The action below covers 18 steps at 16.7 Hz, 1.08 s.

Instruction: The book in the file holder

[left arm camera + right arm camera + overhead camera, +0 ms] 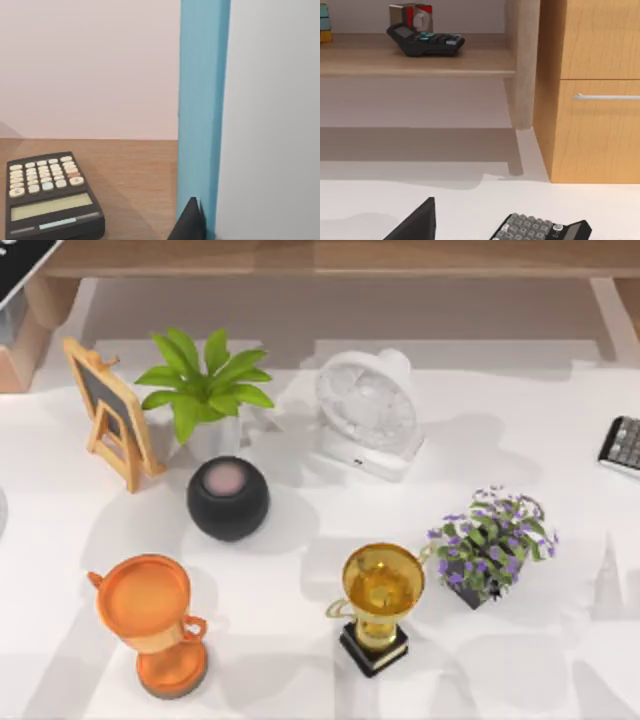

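Note:
The book [200, 100], with a blue spine and a pale grey cover, stands upright right against my left wrist camera. My left gripper [197, 222] is shut on the book's lower edge; one black finger [189, 220] lies against the blue spine and the other is hidden behind the cover. The left arm is over a wooden shelf. The file holder is out of view. My right gripper is open near the table's right side, and one of its fingers [415, 222] hangs above the white tabletop with nothing held.
A black calculator [47, 195] lies on the wooden shelf beside the book. The white table [300, 540] holds a small chalkboard easel [108, 410], green plant [205, 390], white fan [368, 410], black speaker [228, 497], orange cup [150, 620], gold trophy [380, 600], purple flowers [492, 540] and a grey calculator [540, 230].

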Tool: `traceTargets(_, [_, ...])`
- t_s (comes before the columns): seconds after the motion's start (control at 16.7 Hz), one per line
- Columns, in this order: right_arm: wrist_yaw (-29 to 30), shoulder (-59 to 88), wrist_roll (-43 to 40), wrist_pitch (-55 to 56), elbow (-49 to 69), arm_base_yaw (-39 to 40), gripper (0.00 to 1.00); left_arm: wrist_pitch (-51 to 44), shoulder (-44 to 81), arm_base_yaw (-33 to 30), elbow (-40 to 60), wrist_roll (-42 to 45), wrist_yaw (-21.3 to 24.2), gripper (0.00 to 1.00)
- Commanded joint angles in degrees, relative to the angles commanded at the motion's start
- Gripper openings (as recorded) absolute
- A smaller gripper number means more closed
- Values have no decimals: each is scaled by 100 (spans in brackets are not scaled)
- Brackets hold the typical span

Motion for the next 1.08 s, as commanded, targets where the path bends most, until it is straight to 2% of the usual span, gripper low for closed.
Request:
traceTargets(0.18, [0,0,0,0,0,0,100,-68,34,-20,101,-9,0,0])
traceTargets(0.54, [0,0,0,0,0,0,100,-587,316,-22,907,3,-2,0])
traceTargets(0.84, [0,0,0,0,0,0,100,-598,304,-19,917,13,-7,0])
traceTargets(1.08, [0,0,0,0,0,0,100,-69,90,401,799,40,376,0])
